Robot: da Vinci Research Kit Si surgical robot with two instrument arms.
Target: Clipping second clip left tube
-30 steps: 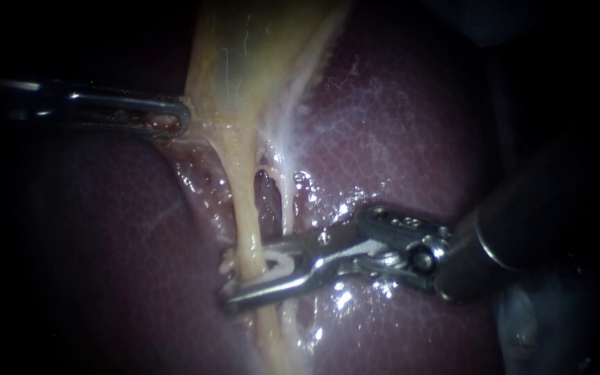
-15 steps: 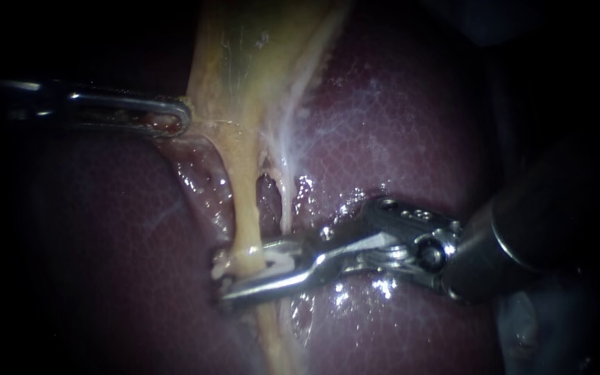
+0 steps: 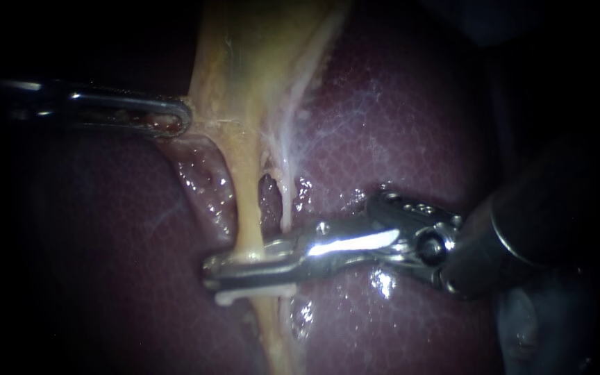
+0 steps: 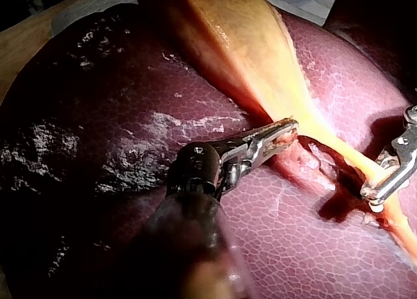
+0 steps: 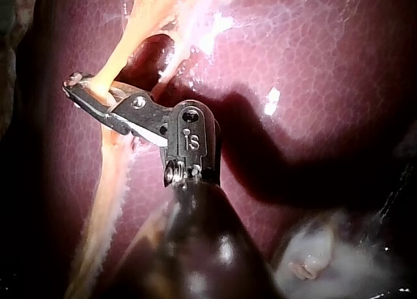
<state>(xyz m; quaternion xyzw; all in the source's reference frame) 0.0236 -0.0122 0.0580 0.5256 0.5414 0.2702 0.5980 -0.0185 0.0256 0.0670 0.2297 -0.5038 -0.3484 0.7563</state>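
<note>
**Clamped: right instrument (image 3: 211,272) square across left tube (image 3: 248,222)**

The left tube ran down from the gallbladder (image 3: 258,55) over the liver (image 3: 383,125), long axis near vertical in the endoscope view. The right instrument entered from the right, jaws clenched on the tube, and a pale clip (image 3: 227,298) edge showed beneath. The left instrument (image 3: 178,118) sat well apart, jaws gripping the gallbladder's edge. My read: release, then back out along the shaft, not along the tube.

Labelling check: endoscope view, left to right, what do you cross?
Order: slim silver left instrument → pale yellow left tube → thin whitish right tube → dark round shaft of right instrument.
</note>
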